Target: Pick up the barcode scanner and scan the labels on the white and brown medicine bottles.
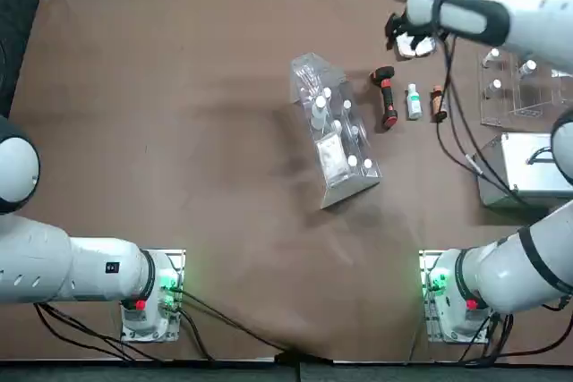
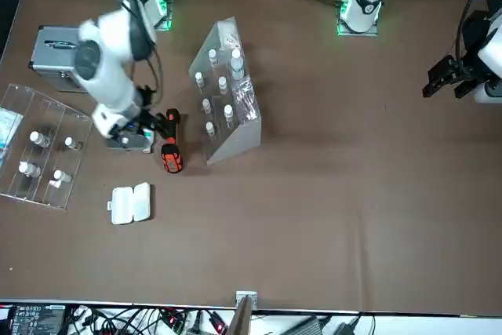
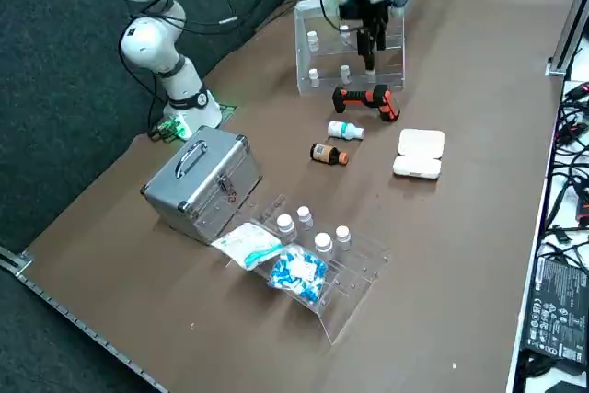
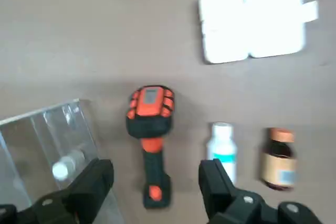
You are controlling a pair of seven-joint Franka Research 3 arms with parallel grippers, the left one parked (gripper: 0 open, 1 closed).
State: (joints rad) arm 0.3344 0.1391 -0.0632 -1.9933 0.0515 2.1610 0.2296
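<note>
the right gripper (image 4: 156,169) hangs above the worktop (image 1: 224,221), over the part toward its far right corner, with its fingers wide apart and nothing held between them. below, the barcode scanner (image 4: 152,145) lies on the worktop, its red-orange head toward the far edge and its handle toward the robot's edge. on the side toward the right edge, the white bottle (image 4: 223,149) lies near it, and the brown bottle (image 4: 280,162) lies just beyond that; both caps point to the far edge. on the scanner's other side, a clear rack (image 1: 336,131) of white-capped vials stands near it, the closest obstacle; in the wrist view one finger partly covers the rack, though i cannot tell how much room there is between them. an open white case (image 4: 252,19) lies nearer the far edge than the bottles. closer to the right edge stands a second clear rack (image 3: 350,287) with vials and packets (image 3: 296,273), and beside it, toward the robot's edge, a silver box (image 3: 204,181) with a handle.
</note>
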